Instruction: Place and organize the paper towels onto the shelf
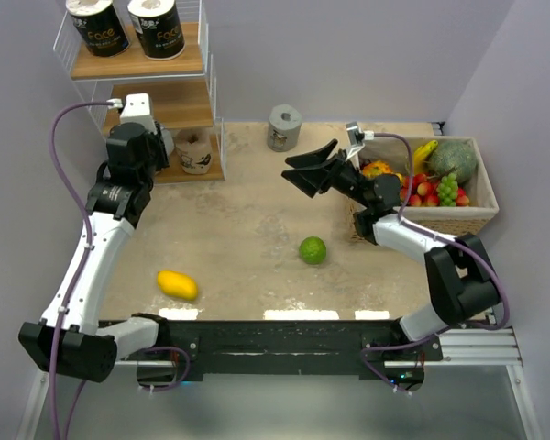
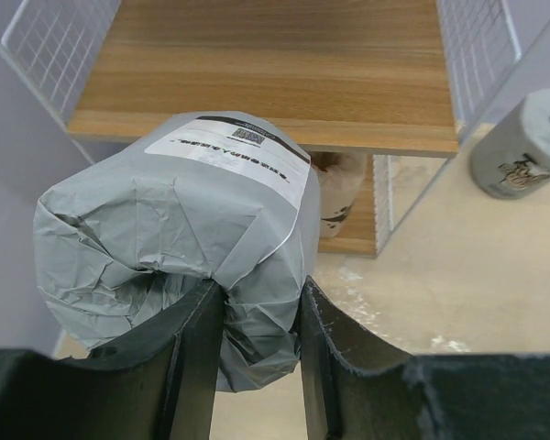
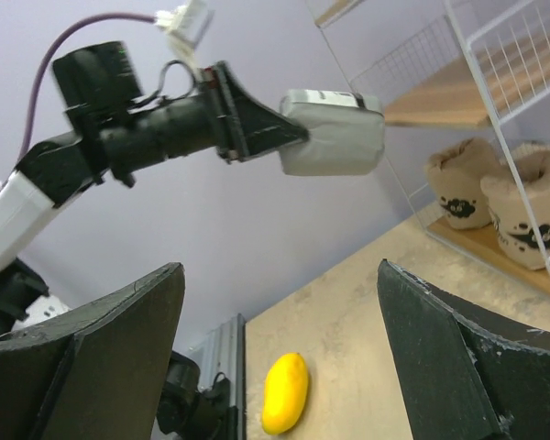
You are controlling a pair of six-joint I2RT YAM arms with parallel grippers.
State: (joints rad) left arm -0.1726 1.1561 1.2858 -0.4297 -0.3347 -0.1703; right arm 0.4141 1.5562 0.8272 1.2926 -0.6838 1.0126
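Held in the left gripper (image 2: 261, 307): a grey paper towel roll (image 2: 179, 225), pinched at its crumpled near end between two black fingers (image 2: 197, 367). Bears a white printed label (image 2: 243, 156) on top. Overlaps the front edge of a wooden shelf board (image 2: 284, 64), flanked by white wire mesh (image 2: 60, 46). Beneath that board, partly hidden, a tan roll (image 2: 341, 197). Well off to the right, upright on the beige table (image 2: 440, 293), a second grey roll (image 2: 522, 147).

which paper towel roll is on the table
The grey roll right of the shelf. The other grey one is in the left jaws; black pair and tan pair sit on the shelf.
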